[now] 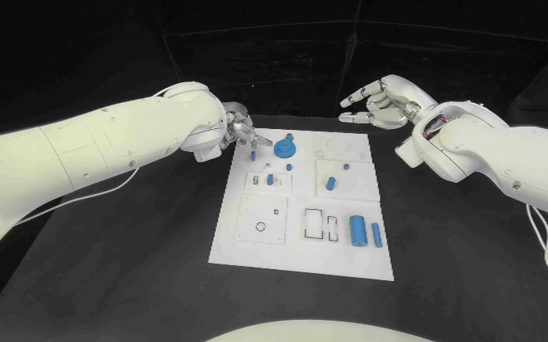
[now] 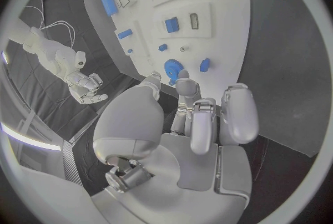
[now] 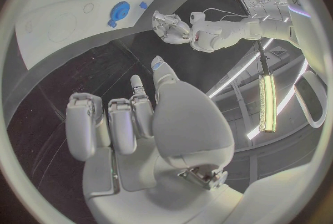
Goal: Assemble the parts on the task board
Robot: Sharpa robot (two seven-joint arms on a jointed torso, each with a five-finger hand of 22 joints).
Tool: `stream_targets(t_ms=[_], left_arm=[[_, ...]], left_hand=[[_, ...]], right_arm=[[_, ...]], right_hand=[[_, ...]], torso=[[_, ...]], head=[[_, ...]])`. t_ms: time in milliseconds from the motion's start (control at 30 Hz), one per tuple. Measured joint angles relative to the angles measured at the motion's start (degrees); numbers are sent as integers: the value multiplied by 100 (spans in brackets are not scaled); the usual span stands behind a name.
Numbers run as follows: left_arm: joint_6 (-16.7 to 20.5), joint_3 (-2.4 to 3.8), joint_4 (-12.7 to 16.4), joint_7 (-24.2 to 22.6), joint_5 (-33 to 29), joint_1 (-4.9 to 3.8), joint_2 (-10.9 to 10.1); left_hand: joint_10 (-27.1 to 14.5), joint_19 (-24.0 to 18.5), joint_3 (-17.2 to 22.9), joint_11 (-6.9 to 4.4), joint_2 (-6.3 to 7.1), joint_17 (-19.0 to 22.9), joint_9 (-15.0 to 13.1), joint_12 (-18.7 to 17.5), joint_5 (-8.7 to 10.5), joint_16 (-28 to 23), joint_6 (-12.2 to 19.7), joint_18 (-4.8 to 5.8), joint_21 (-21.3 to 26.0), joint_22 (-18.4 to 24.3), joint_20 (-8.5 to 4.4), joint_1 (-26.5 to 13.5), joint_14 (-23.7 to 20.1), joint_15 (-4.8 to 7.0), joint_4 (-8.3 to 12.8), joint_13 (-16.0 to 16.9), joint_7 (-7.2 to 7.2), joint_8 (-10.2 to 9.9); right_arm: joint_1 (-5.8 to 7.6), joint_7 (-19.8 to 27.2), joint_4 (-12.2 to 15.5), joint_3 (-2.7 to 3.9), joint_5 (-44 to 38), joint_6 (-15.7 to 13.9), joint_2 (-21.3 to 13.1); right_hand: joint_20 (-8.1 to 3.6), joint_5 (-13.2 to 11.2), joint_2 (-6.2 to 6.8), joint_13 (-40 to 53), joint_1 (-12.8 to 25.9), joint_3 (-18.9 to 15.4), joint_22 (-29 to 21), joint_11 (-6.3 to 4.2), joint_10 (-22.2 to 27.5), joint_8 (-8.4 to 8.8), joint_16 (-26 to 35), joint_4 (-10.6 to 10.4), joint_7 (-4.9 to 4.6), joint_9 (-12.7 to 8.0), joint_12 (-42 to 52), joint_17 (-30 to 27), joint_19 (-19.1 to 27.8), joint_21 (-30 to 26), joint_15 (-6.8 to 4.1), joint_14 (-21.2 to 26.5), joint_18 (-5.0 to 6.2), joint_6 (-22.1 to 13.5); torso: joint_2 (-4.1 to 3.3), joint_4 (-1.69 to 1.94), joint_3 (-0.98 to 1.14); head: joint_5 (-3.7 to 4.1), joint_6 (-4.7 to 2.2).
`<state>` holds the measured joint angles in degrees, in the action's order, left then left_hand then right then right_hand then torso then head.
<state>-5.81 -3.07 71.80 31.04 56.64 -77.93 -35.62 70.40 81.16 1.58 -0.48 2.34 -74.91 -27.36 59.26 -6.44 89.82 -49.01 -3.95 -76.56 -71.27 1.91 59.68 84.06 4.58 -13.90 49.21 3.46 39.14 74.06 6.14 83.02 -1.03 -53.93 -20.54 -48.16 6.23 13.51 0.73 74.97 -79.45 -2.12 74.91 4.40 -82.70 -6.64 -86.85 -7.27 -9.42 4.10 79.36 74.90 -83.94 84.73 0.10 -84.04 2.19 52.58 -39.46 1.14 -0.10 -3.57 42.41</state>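
White board (image 1: 299, 259) flat at the centre of the black surface (image 1: 137, 279), blue parts (image 1: 357, 231) scattered over it (round gear (image 1: 286, 150) near twelve o'clock). Left hand (image 1: 241, 131) at eleven o'clock, fingers apart, empty. Right hand (image 1: 377, 104) at one o'clock, loosely spread, empty.

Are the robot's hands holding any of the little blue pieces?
No. The left hand hovers at the task board's far corner with nothing in it, and the right hand is open in the air, holding nothing.

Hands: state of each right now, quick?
Left hand: open, holds nothing, at the task board's far left corner.
Right hand: open, fingers apart and loosely curled, holds nothing, off the board.
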Motion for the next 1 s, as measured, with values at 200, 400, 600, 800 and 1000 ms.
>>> stream_targets(t_ms=[200,400,600,800,1000], left_arm=[[-413,4,-599,-9,-8,-39,286],[-729,0,-1149,-27,101,-49,545],[-918,-34,-1462,-55,220,-13,709],[-1011,-54,-1676,-89,290,27,835],[-1069,-67,-1828,-125,322,77,934]], left_hand=[[-39,-24,-84,39,-79,0,135,-1,-109,0,163,0,0,13,24,135,-21,-61,7,-27,103,-158],[-39,-3,-85,39,-79,0,146,22,-109,0,163,-1,0,-15,45,135,-1,-82,8,10,103,-186],[-17,-3,-101,60,-84,0,161,39,-109,0,162,-1,0,-26,45,140,-1,-82,-9,34,103,-185],[-17,10,-140,59,-113,0,177,71,-109,0,162,-1,0,-47,58,169,-1,-82,-16,59,103,-185],[-17,17,-140,59,-113,0,180,109,-109,0,141,-1,0,-54,65,169,-1,-82,-15,69,82,-185]], right_arm=[[0,-4,-15,0,-1,9,24],[0,-6,-21,-1,-1,17,53],[-1,-7,-21,-1,-1,22,69],[-1,-6,-23,-1,-1,27,85],[-1,-6,-29,0,-1,30,101]], right_hand=[[0,0,0,0,0,0,0,0,0,0,0,0,0,0,0,0,0,0,0,0,0,0],[0,0,0,0,0,0,0,0,0,0,0,0,0,1,0,0,0,0,0,0,0,0],[0,0,0,0,0,0,0,0,0,0,0,0,0,1,0,0,0,0,0,0,0,0],[0,0,0,0,0,0,0,0,0,0,0,0,0,1,0,0,0,0,0,0,0,0],[0,0,0,0,0,0,0,0,0,0,0,0,0,1,0,4,0,0,0,0,0,0]], torso=[[-16,-8,-6],[-25,-16,-13],[-29,-20,-13],[-29,-20,-13],[-27,-20,-11]], head=[[-19,-18],[-43,-25],[-46,-13],[-44,-4],[-44,5]])
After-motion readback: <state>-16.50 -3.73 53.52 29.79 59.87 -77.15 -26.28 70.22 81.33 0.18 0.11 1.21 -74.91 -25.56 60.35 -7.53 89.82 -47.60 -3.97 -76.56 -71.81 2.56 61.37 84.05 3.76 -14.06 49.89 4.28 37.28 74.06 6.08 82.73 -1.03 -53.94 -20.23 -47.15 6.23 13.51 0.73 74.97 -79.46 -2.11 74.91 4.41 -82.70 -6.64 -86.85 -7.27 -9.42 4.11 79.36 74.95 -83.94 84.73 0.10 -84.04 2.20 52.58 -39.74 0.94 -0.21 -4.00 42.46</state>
